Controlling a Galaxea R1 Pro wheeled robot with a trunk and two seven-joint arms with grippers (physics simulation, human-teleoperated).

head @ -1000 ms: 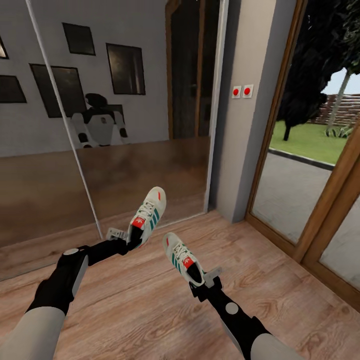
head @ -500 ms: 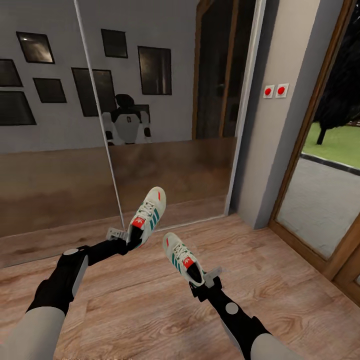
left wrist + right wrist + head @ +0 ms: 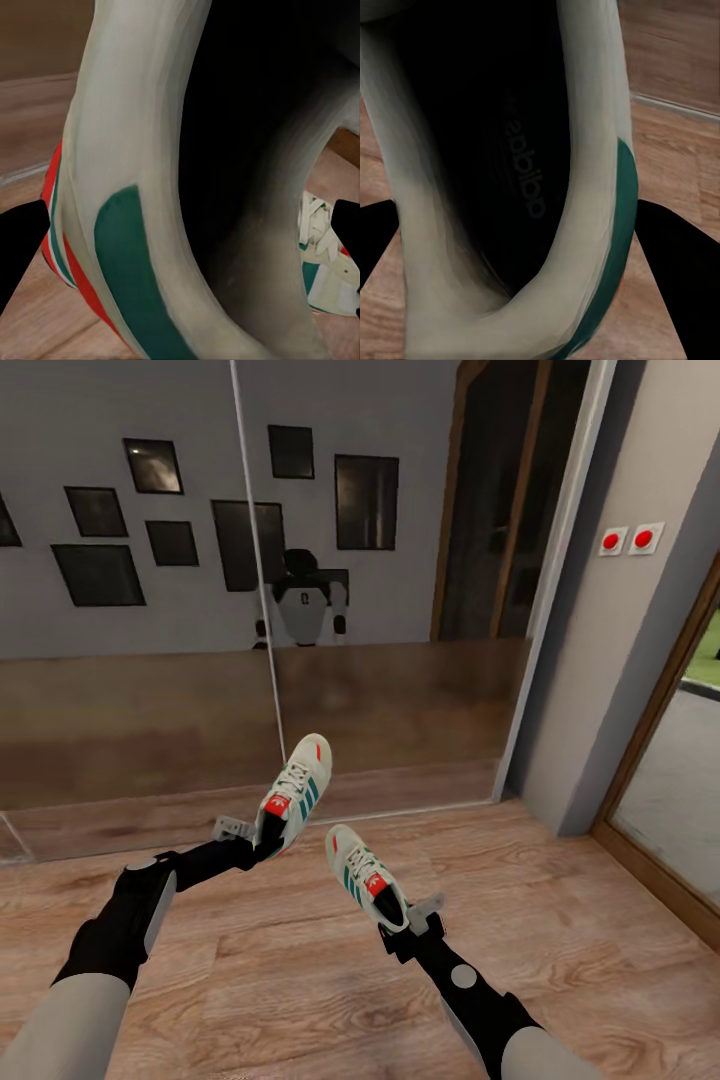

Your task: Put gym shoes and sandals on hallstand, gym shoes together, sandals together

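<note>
Both white gym shoes with green stripes hang in the air above the wood-plank corridor floor (image 3: 300,970). My left gripper (image 3: 262,842) is shut on the heel of the left gym shoe (image 3: 298,790), whose toe points up and away. My right gripper (image 3: 398,922) is shut on the heel of the right gym shoe (image 3: 358,872), toe pointing away to the left. The left wrist view looks into the collar of the held shoe (image 3: 127,225), with the other shoe (image 3: 322,255) beyond it. The right wrist view looks into the dark opening of its shoe (image 3: 585,225). The sandals and hallstand are out of view.
A mirrored sliding wardrobe door (image 3: 250,610) stands straight ahead and reflects me and framed pictures. A grey wall pillar (image 3: 620,640) with two red buttons (image 3: 627,540) rises at the right, beside a wood-framed glass door (image 3: 670,800). Open floor lies around both arms.
The whole picture has slid to the right, so the camera has turned left. Both arms and the two held shoes keep the same place in the picture.
</note>
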